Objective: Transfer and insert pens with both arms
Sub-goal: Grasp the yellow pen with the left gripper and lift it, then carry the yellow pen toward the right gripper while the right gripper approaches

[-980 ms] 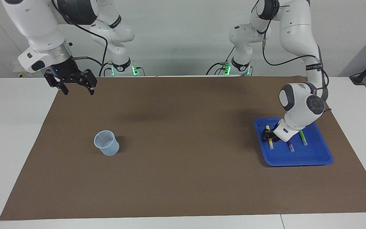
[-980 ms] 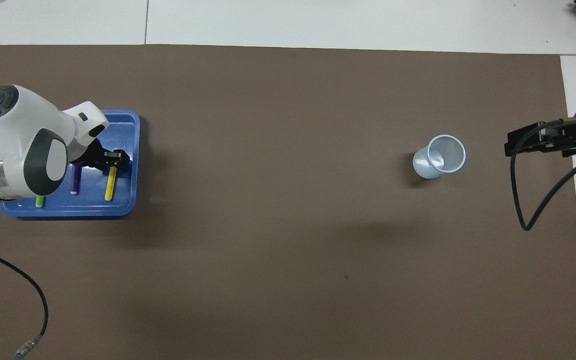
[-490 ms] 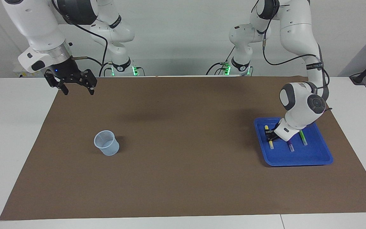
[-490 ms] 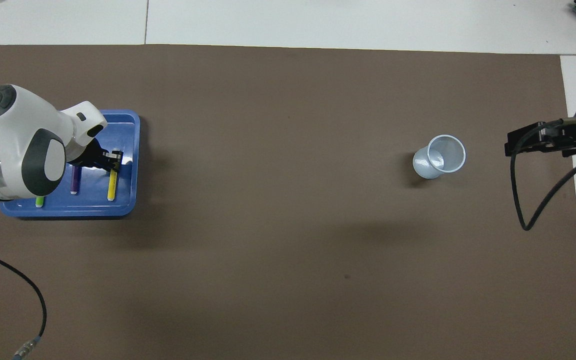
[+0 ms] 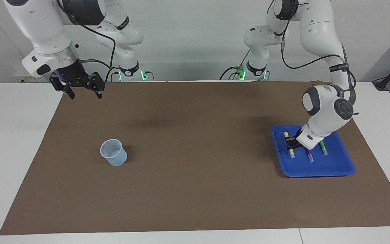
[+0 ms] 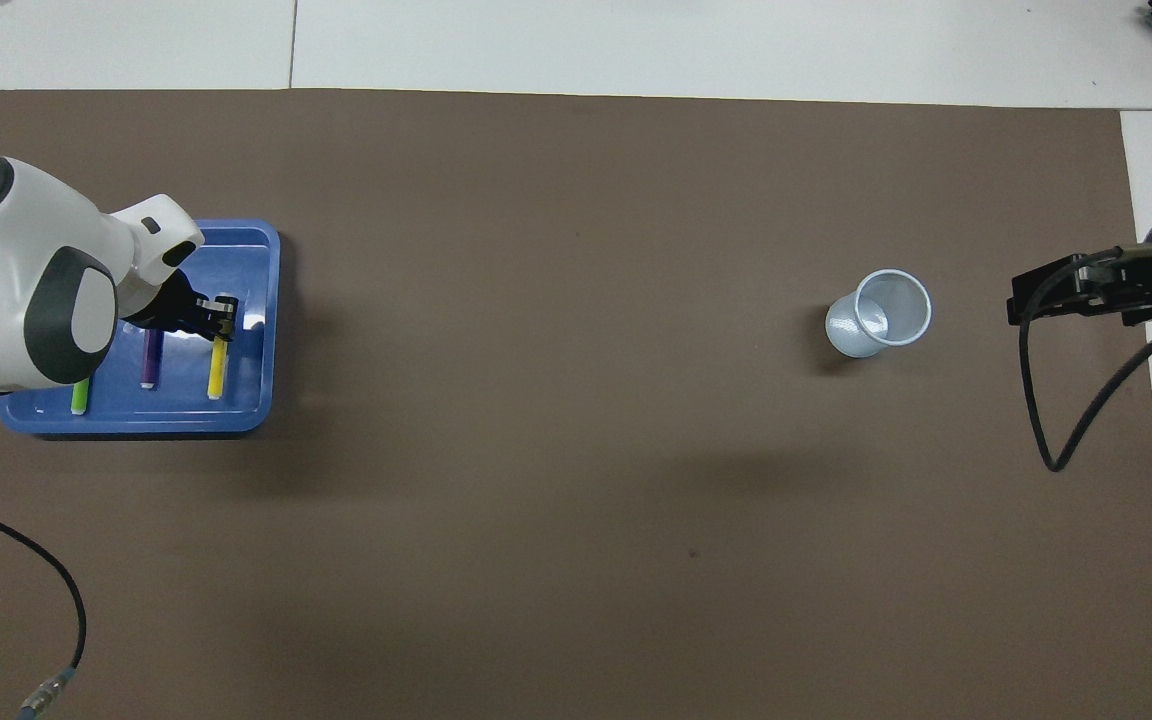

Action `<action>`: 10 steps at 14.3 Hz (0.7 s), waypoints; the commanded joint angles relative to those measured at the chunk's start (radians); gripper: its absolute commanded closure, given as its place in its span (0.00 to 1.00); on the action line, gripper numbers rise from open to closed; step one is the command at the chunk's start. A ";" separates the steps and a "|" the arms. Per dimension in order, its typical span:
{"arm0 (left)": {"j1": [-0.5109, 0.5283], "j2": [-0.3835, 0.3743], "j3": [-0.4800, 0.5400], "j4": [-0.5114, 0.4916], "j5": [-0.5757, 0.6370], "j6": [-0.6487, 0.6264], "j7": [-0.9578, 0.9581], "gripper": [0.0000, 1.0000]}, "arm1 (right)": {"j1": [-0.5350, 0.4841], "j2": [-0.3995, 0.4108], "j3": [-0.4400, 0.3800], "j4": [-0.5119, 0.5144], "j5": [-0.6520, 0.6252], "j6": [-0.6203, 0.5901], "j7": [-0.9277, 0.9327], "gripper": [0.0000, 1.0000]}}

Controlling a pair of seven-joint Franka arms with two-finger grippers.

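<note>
The left gripper [image 5: 290, 143] is down in the blue tray [image 5: 337, 169] at the left arm's end of the table, its fingers clamped together on the yellow pen [image 5: 288, 144]. The grip sits on the pen's half away from the robots; the rest of the pen runs out from under the fingers toward the tray's rim nearest the robots, ending in a pale tip. Whether the pen has left the tray floor cannot be told.

Just beside the left gripper, on the side away from the table's middle, lies the purple pen [image 5: 308, 156], and one place further out the green pen [image 5: 323, 147]; both rest flat on the tray, roughly parallel to the yellow one (their robot-side ends are hidden under the white wrist of the arm).

The right gripper [image 5: 84, 94] hangs in the air over the side edge of the brown mat [image 5: 195, 189] at the right arm's end, about level with the cup, with its fingers spread wide apart and nothing between them. This arm waits.

The pale-blue cup [image 5: 113, 152] stands upright on the mat, well apart from both grippers, much closer to the right one and about as far from the robots as that one.
</note>
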 commanded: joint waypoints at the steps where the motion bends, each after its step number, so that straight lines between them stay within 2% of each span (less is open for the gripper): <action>1: 0.007 -0.071 0.000 0.003 -0.014 -0.035 0.006 1.00 | 0.024 -0.028 0.011 -0.023 0.027 -0.011 -0.019 0.00; 4: -0.002 -0.108 -0.002 0.009 -0.016 -0.059 -0.050 1.00 | 0.075 -0.034 0.011 -0.028 0.029 -0.011 -0.019 0.00; 8: -0.043 -0.110 -0.026 0.032 -0.083 -0.160 -0.329 1.00 | 0.147 -0.042 0.017 -0.055 0.038 0.026 0.036 0.00; 10: -0.074 -0.111 -0.028 0.032 -0.131 -0.188 -0.450 1.00 | 0.160 -0.054 0.020 -0.093 0.116 0.081 0.063 0.00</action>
